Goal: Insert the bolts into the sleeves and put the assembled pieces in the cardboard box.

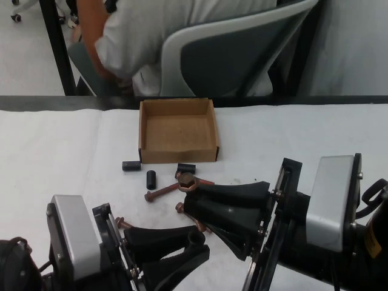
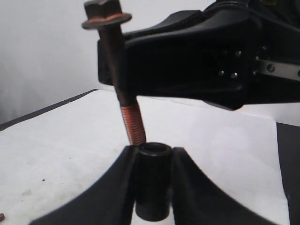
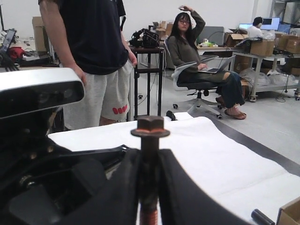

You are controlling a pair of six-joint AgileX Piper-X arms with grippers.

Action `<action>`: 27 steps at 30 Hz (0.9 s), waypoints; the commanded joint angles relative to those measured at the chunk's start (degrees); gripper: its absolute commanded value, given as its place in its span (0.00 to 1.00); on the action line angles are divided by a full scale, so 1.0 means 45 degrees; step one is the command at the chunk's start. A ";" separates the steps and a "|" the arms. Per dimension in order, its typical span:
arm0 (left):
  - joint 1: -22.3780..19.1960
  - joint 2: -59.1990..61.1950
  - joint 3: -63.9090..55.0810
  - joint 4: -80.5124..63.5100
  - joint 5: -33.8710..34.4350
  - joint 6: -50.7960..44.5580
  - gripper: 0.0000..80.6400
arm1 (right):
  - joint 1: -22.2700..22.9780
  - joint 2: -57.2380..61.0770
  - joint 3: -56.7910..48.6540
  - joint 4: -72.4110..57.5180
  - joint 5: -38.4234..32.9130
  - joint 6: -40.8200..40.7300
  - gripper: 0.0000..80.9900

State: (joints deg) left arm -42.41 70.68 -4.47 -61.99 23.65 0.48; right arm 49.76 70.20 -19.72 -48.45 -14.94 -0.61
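While the left claw [image 2: 153, 161] is pinching the sleeve [image 2: 152, 187] upright, the right claw [image 3: 149, 164] is pinching the bolt [image 2: 131, 122] tip-down, just above the edge of the sleeve's hole.

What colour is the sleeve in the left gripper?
Black sleeve, best seen in the left wrist view.
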 commanded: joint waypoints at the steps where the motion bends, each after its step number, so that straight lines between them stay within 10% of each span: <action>1: -0.0053 -0.0128 -0.0083 -0.0199 0.0206 0.0348 0.01 | -0.0026 -0.0268 -0.0070 -0.0441 -0.0177 0.0136 0.00; 27: -0.0053 -0.0128 -0.0109 -0.0382 -0.0700 0.0373 0.01 | 0.0357 -0.0265 -0.0070 -0.0441 -0.0479 0.0719 0.00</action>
State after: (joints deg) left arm -42.41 70.68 -4.47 -62.14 20.44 1.70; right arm 51.31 69.74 -19.72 -49.29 -16.62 2.23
